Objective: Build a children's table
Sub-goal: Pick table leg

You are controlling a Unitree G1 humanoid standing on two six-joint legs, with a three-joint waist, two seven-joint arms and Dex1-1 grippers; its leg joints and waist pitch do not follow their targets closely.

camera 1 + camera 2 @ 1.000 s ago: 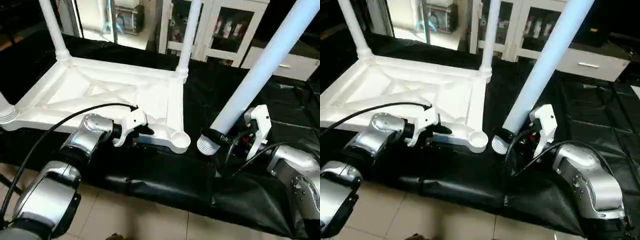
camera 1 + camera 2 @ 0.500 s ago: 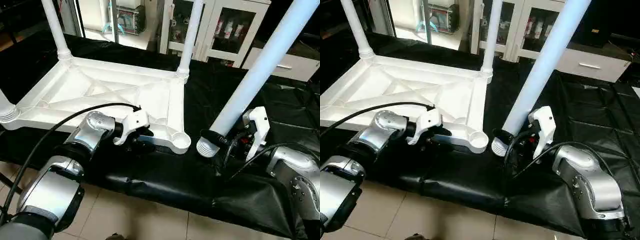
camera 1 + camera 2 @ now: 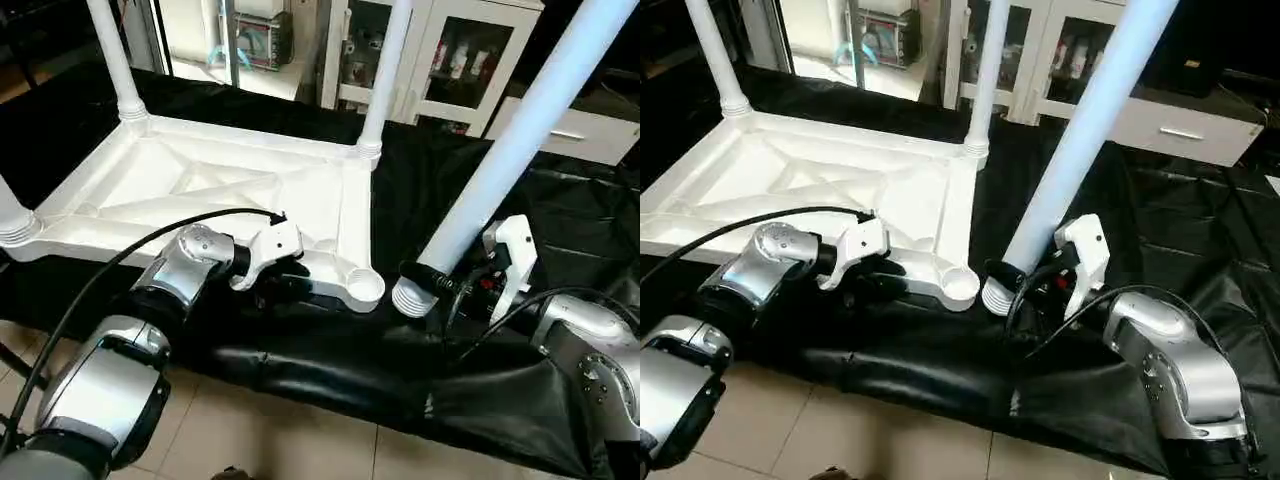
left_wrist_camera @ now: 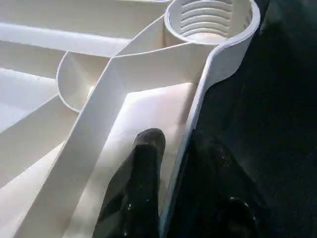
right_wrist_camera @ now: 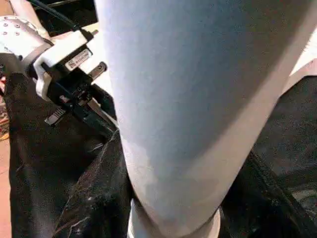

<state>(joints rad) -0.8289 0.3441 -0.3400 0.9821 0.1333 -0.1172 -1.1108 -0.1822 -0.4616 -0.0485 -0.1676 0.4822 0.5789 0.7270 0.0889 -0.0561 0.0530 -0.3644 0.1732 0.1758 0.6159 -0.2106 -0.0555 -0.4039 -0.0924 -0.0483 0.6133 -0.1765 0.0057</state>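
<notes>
The children's table top (image 3: 200,190) lies upside down on black cloth, X-ribs up. Three legs stand in its sockets: back left (image 3: 112,55), back right (image 3: 385,70) and front left (image 3: 10,215). The front right socket (image 3: 364,287) is empty, and its threads show in the left wrist view (image 4: 208,20). My left gripper (image 3: 285,285) is shut on the top's front rim just left of that socket, one finger (image 4: 148,148) inside the rim and the other outside. My right gripper (image 3: 450,280) is shut on the fourth leg (image 3: 510,140), which is tilted, its threaded end (image 3: 412,296) just right of the empty socket.
Black cloth (image 3: 330,350) covers the work surface and hangs over its front edge above a tiled floor (image 3: 250,430). Glass-door cabinets (image 3: 450,60) and a white drawer unit (image 3: 590,130) stand behind. My left gripper (image 5: 74,99) also appears in the right wrist view.
My left gripper's fingers have closed onto the table top's front rim. The right gripper and its leg have stayed in place. The camera has shifted slightly.
</notes>
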